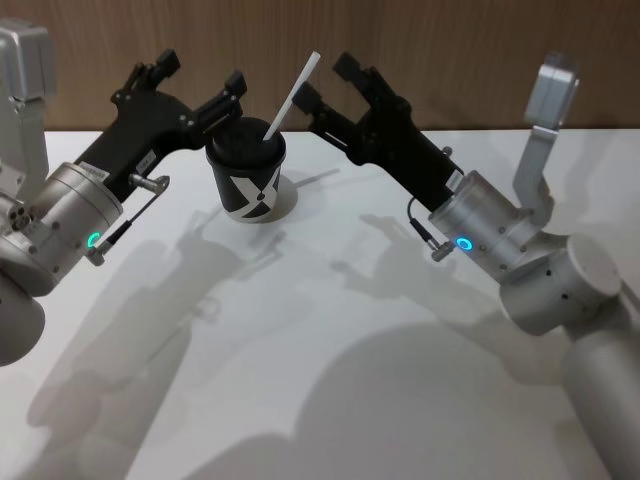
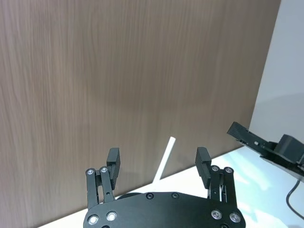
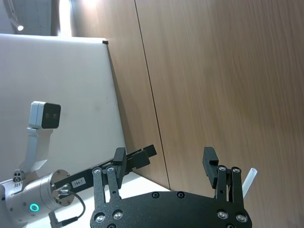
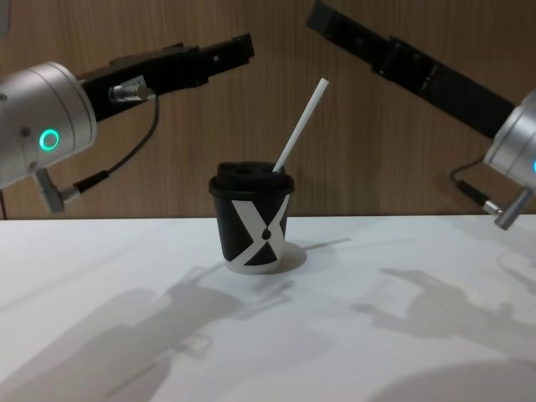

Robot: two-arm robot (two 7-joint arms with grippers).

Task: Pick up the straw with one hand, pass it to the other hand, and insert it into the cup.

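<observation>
1. Nearest the head camera: the two silver-grey arms, rings lit, the left green, the right blue; left arm low at the left edge, right arm low at the right; both reach forward over the white surface (image 1: pixel 330 380) toward the cup.
2. The cup (image 1: pixel 248 180) stands upright on the surface near the wood-panelled wall (image 4: pixel 276 109); black lid on; white X mark facing the robot.
3. The straw (image 1: pixel 291 98) sits through the lid, lower end inside the cup, upper end leaning up and to the robot's right; nothing touches it.
4. Left gripper (image 1: pixel 190 90): jaws released, spread wide, grasping nothing; it hangs just left of and above the cup; its wrist view shows the straw's top in the gap between the two fingertips (image 2: pixel 113 156), touching neither.
5. Right gripper (image 1: pixel 328 85): jaws likewise released and empty; just right of the straw and above the cup; its wrist view shows the straw's tip outside one fingertip (image 3: pixel 210 159).
6. Judgement: insertion looks done; the step in hand reads as letting go and backing clear.
7. To do it well: keep both pairs of jaws wide; draw each arm back along its own line, up and away from the cup; the right side needs most care, since the straw leans toward it and a brush could tip the straw or shift the light cup.
8. Risk, as a judgement: a sideways sweep from either arm could catch the straw's upper end; rise first, then withdraw.
</observation>
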